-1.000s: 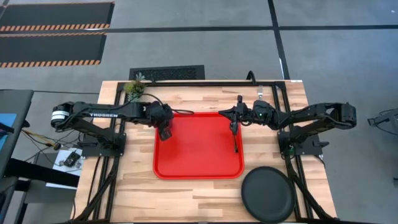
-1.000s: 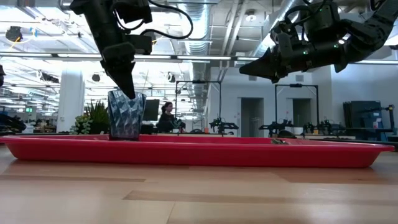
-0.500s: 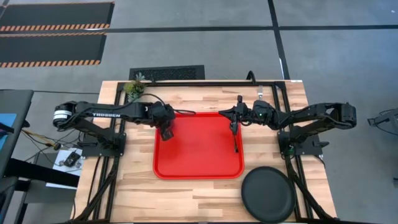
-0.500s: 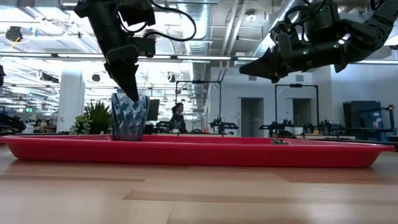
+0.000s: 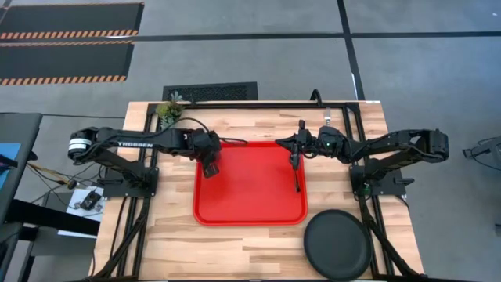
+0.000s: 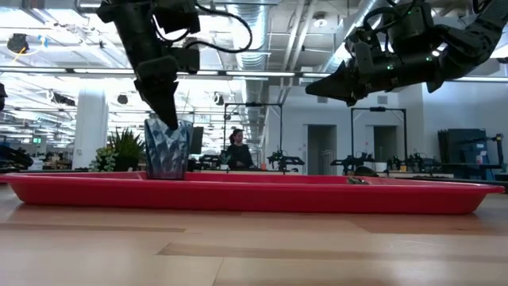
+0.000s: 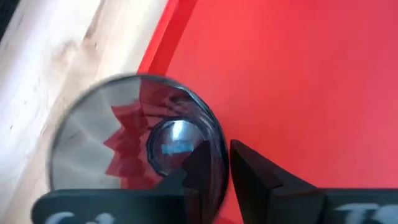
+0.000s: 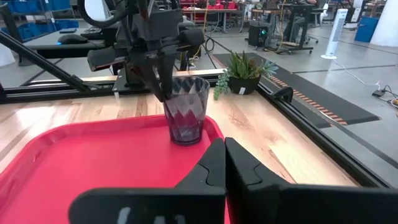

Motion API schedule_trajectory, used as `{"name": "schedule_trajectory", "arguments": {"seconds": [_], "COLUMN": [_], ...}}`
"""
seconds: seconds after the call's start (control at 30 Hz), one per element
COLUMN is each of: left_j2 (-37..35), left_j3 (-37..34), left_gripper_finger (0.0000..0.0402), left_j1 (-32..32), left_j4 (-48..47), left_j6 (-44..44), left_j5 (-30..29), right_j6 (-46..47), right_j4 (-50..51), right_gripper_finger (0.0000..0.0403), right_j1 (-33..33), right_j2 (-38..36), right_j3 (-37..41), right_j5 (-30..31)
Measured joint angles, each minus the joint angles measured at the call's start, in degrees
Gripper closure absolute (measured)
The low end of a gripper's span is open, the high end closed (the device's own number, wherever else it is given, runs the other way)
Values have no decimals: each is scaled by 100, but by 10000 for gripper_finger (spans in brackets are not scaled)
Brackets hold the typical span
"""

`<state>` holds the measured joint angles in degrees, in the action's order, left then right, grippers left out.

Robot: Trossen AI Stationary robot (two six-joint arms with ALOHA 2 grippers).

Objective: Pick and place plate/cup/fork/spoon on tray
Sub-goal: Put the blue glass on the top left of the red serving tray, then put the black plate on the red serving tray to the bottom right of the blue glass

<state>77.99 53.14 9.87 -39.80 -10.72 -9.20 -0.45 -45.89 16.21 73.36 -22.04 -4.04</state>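
The red tray (image 5: 250,211) lies in the middle of the table. The dark ribbed cup (image 6: 168,151) is upright in the tray's far left part, its bottom hidden behind the tray's rim (image 6: 317,195). My left gripper (image 5: 209,167) is opening on the cup from above. My right gripper (image 6: 311,89) is shut and empty, above the tray's right part. The black spoon (image 5: 297,178) lies on the tray below it. The black plate (image 5: 337,245) rests flat on the table beyond the tray's near right corner. The fork shows at the table's far right, partly hidden under my right arm. My left gripper is letting go of the cup's wall at its rim (image 7: 217,165), with one finger (image 7: 198,167) inside the cup and the other (image 7: 252,177) outside. The fingers come from above, pointing down. The cup (image 8: 185,112) stands upright and looks set on the tray floor.
A small green potted plant (image 5: 167,111) stands at the table's far left corner. Bare wood lies to the left and near side of the tray. In the low view, people and other robot stations show in the room behind.
My left gripper has gone a little toward the table's right edge with the cup, which has stayed upright on the tray. My right gripper has kept still.
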Motion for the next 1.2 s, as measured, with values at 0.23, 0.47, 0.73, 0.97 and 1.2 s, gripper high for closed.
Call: {"name": "schedule_trajectory", "arguments": {"seconds": [0.23,0.47,0.73,0.97,1.2], "left_j2": [-2,-57,-411,-890,-1384], "left_j3": [38,39,42,42,42], "left_gripper_finger": [334,333,333,332,332], "left_j1": [0,0,0,0,-2], "left_j4": [-102,-99,-109,-176,-14], "left_j6": [56,264,316,316,546], "left_j5": [-15,-14,-23,-129,-179], "right_j6": [0,-1,-2,0,-1], "right_j4": [0,0,0,4,23], "right_gripper_finger": [394,394,394,394,394], "right_j1": [0,0,0,0,0], "right_j2": [0,0,2,2,2], "right_j3": [0,0,0,0,-2], "right_j5": [-1,-1,-1,-1,1]}}
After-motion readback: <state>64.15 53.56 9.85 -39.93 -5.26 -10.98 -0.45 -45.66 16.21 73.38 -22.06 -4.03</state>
